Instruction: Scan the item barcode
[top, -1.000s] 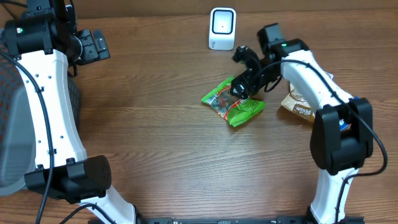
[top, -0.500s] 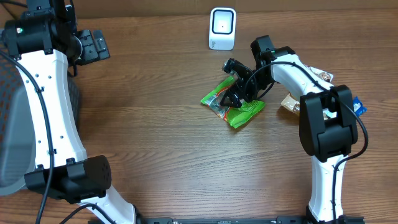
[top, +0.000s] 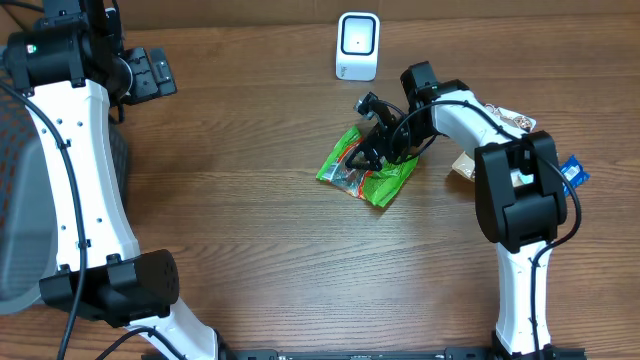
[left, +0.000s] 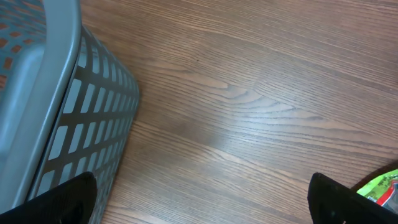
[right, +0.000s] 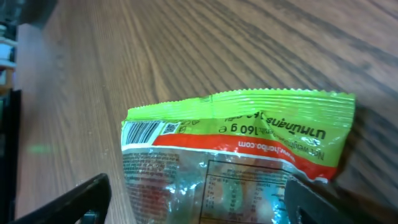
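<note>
1. Task item. There is one green packet (top: 366, 170), lying flat on the table (top: 250, 230) in the overhead view. The single scanner (top: 357, 45) stands at 12 o'clock from it, near but apart. I judge the packet's long axis to run roughly 10 to 4 o'clock in that view.

2. Right gripper (top: 378, 148). It sits directly over the packet and is by far the nearer arm. In the right wrist view the packet (right: 239, 149) fills the gap between my two fingers, which stand wide apart at 8 and 4 o'clock. I cannot tell whether either pad touches the film, and nothing is lifted. The crimped top edge runs 9 to 3 o'clock, parallel to the line between my fingers. The one visible barcode (right: 142, 132) sits at the packet's 10 o'clock corner, facing up.

3. Left gripper (top: 150, 72). It is fully open and empty, well apart from the packet, which lies toward 4 o'clock from it. Its wrist view shows bare table, one grey basket (left: 56, 106) at 9 o'clock, and a sliver of the packet at 4 o'clock.

4. Other items. One brown packet (top: 468, 166) and one blue item (top: 573, 170) lie at 3 o'clock from the green packet, partly hidden by my right arm.

5. Judgement. The coming move turns on closing across the packet, then presenting the barcode toward 12 o'clock.
</note>
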